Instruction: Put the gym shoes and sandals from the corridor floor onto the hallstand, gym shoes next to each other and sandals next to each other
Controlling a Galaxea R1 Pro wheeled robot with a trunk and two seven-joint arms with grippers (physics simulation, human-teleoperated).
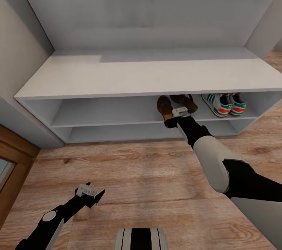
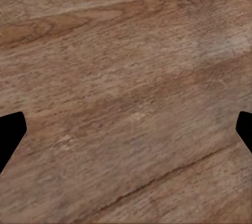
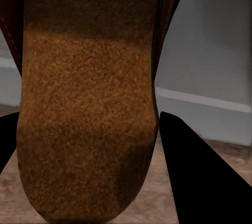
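right gripper (image 1: 172,116) is clamped on a sandal (image 1: 165,108) at the hallstand (image 1: 117,76) shelf's front edge, could tip off; left gripper (image 1: 89,194) hangs wide open

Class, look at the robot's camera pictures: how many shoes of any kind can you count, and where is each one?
4. Two gym shoes sit side by side at the right of the hallstand, upper shelf. One sandal lies left of them; the other sandal is at the right gripper. Deeper shelf parts are hidden.
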